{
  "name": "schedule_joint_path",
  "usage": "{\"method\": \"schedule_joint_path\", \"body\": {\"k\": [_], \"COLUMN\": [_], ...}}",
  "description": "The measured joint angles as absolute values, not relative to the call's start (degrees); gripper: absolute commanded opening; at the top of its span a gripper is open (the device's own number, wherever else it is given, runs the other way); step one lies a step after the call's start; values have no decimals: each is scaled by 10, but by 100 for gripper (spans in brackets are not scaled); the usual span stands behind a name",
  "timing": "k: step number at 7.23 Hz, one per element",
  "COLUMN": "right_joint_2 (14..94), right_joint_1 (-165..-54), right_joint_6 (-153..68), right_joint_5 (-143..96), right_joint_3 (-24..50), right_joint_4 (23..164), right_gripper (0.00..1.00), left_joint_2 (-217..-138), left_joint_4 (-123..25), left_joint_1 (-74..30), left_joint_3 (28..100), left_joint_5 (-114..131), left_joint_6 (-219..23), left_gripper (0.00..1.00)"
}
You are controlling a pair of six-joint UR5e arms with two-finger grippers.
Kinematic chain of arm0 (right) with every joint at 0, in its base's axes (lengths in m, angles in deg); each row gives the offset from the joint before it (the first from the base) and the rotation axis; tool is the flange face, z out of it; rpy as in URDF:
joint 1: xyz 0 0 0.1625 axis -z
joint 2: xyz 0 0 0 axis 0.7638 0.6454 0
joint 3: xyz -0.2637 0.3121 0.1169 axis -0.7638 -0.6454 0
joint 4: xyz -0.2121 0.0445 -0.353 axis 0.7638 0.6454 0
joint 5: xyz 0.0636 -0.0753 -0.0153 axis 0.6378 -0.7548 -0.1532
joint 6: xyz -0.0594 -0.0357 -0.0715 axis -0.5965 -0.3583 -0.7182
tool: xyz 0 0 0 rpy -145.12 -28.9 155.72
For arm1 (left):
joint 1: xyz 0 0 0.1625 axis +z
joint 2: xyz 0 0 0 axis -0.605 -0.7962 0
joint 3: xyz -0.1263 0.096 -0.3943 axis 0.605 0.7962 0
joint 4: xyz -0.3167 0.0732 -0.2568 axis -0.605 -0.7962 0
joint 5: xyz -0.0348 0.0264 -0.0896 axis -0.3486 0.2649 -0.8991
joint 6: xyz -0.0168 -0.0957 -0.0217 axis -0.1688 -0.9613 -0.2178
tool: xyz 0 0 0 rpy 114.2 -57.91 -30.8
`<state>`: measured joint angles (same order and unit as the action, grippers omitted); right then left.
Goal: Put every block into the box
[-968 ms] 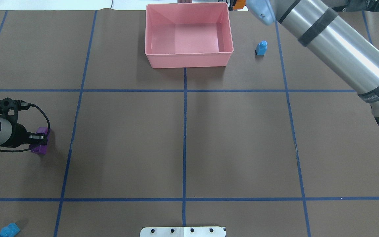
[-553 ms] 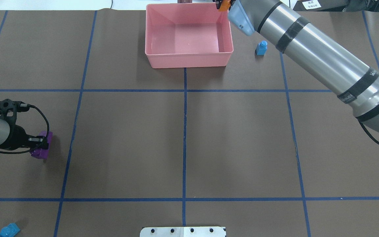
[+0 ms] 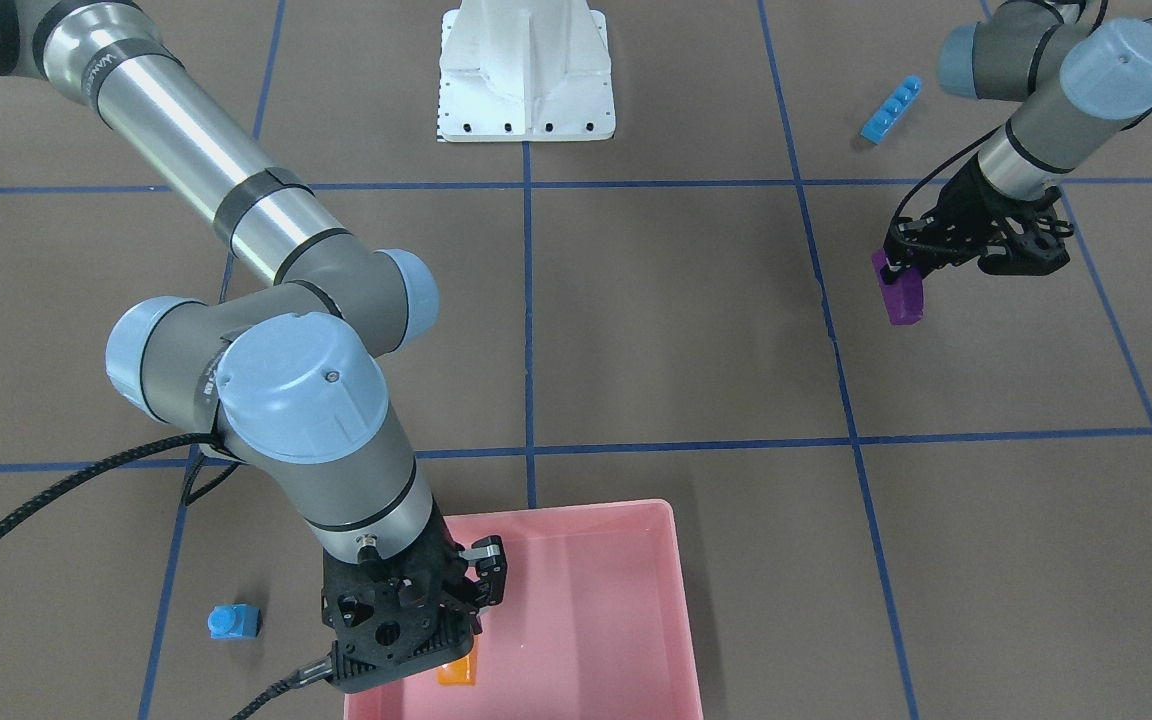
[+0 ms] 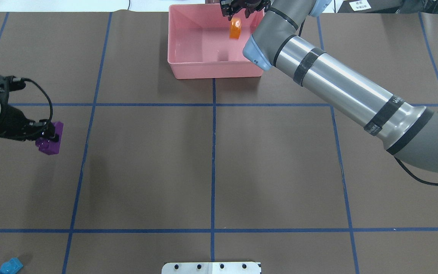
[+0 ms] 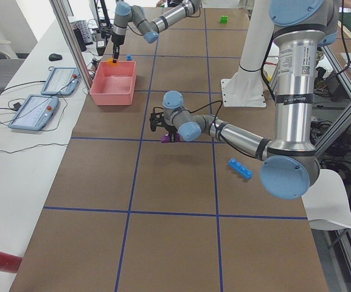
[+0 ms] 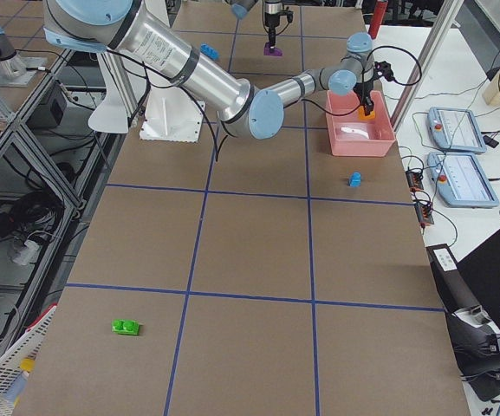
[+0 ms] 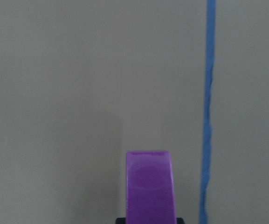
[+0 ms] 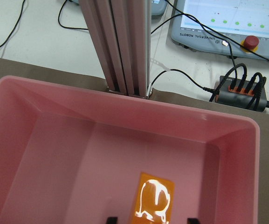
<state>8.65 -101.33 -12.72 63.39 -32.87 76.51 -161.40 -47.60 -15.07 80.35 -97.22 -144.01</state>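
Observation:
My right gripper [image 4: 240,13] is over the pink box [image 4: 211,71], jaws spread wide. The orange brick [image 4: 235,28] is just below them, clear of both fingertips in the right wrist view [image 8: 155,200], inside the box's outline. My left gripper [image 4: 49,131] is shut on the purple brick [image 4: 48,138] and holds it off the table at the left. The long blue brick [image 4: 10,265] lies at the near left corner. The small blue brick [image 3: 234,622] stands beside the box and is hidden by my right arm in the overhead view. The green brick [image 6: 126,327] lies far off on the right end.
The white robot base [image 3: 526,75] stands at the near middle edge. My right arm [image 4: 348,95] stretches diagonally across the right half of the table. Operator tablets [image 8: 227,18] and cables lie beyond the box's far wall.
My right arm swung left from beside the box to over it with the orange brick and opened. My left gripper carried the purple brick away from the near edge.

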Motion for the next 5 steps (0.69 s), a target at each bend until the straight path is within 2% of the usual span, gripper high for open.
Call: {"method": "schedule_joint_path", "body": {"k": [3, 5], "right_joint_2": [71, 86], "right_joint_1": [-1039, -1088], "right_joint_6": [-90, -154], "right_joint_5": [687, 751], "right_joint_3": [-318, -247], "right_joint_4": [801, 948], "right_gripper": [100, 100], "left_joint_2": [-1757, -1856], "left_joint_4": [-330, -244], "left_joint_1": [-252, -298], "left_joint_3": [799, 789], "left_joint_5": [-1055, -1106], "left_joint_6": [-1427, -1436], "left_gripper": [0, 0]}}
